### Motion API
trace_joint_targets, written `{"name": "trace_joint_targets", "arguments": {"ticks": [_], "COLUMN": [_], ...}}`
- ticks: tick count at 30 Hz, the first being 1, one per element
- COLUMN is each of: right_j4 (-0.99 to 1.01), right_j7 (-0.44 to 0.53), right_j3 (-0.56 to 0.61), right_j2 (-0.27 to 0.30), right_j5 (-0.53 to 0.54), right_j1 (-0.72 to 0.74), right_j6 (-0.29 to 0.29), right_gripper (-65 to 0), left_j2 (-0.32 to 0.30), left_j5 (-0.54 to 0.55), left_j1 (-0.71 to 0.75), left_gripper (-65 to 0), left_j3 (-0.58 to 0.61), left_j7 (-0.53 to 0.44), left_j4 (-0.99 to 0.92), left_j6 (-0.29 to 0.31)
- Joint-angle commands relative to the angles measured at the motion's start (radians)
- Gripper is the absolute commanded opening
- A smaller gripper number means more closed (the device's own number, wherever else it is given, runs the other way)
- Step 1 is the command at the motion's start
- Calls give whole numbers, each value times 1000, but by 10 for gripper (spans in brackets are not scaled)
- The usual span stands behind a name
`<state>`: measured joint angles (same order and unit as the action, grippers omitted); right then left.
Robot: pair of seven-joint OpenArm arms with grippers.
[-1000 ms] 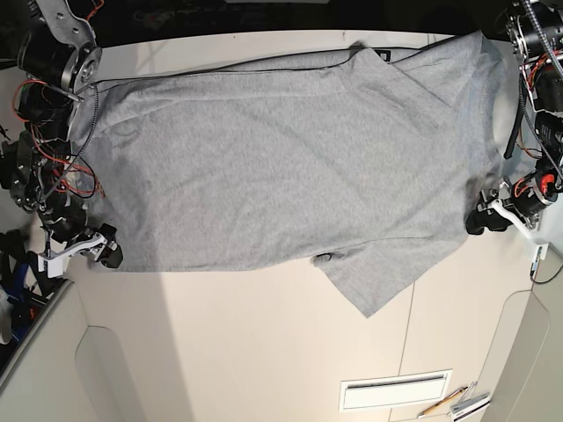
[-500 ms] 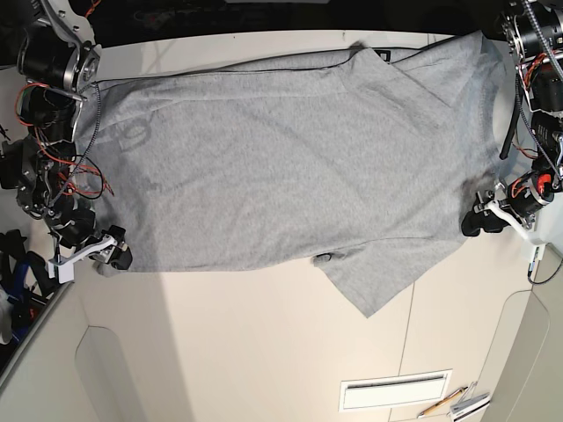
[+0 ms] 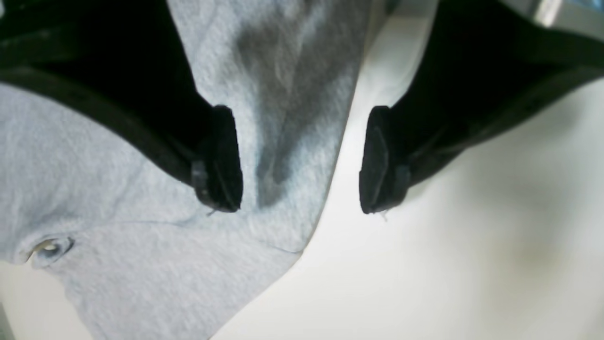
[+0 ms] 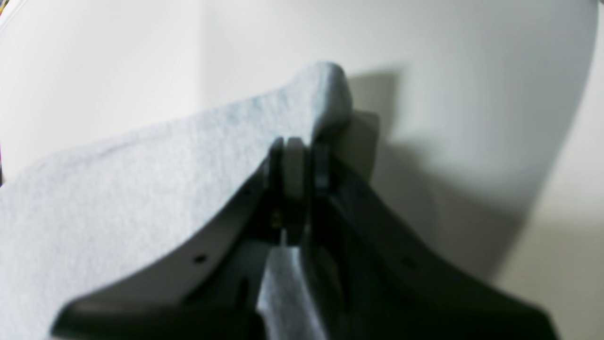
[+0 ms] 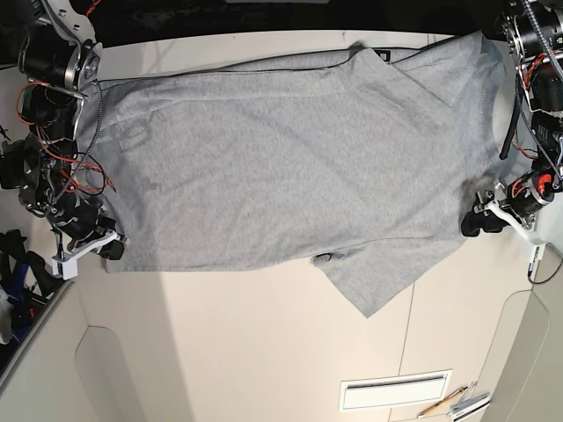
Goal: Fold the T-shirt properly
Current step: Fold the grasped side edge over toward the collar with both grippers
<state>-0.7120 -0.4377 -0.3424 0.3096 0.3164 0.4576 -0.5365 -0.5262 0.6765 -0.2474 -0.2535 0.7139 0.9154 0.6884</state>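
**One corner gripped, the near side's fold not yet begun**

We see the T-shirt (image 5: 290, 167) spread flat across the far part of the white tabletop (image 5: 229, 352), lying sideways, with one sleeve (image 5: 374, 277) pointing toward the near edge. The far side of the body is already doubled over, so we judge the task to be partly done: the far fold is laid down, and the near side's fold is left to do.

Our right hand (image 4: 295, 163) is clenched on a corner of the T-shirt; in the right wrist view the grey fabric rises out of the pinch and a strip of it hangs below the closed jaws. In the base view this hand sits at the shirt's near corner on that view's left.

Our left hand (image 3: 299, 160) is released, jaws spread wide. One finger (image 3: 219, 160) is over the cloth, the other over bare tabletop, with the shirt's edge running between them. It must close on that edge before we can lift both ends together.
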Motion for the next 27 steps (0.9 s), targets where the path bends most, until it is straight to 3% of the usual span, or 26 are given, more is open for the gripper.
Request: {"name": "trace_joint_targets", "arguments": {"ticks": [1,13,27], "right_j4": [-8,-8,-8], "right_j7": [1,20,20], "right_j3": [2,2,2], "right_j2": [9,8,8], "right_j5": [-6,-5,-5], "right_j1": [18,19,18], "right_j6": [-11,-11,-11], "right_gripper": [-650,-650,-650], "left_j2": [-14,-6,29], "left_j5": [7,41,45], "left_j1": [-19,-17,-16], "left_gripper": [-222,-222,-223], "left_j3": [-1,-1,9], "left_j7": [24,119,148], "left_j4": [11,11,11], "left_j6": [10,10,10]}}
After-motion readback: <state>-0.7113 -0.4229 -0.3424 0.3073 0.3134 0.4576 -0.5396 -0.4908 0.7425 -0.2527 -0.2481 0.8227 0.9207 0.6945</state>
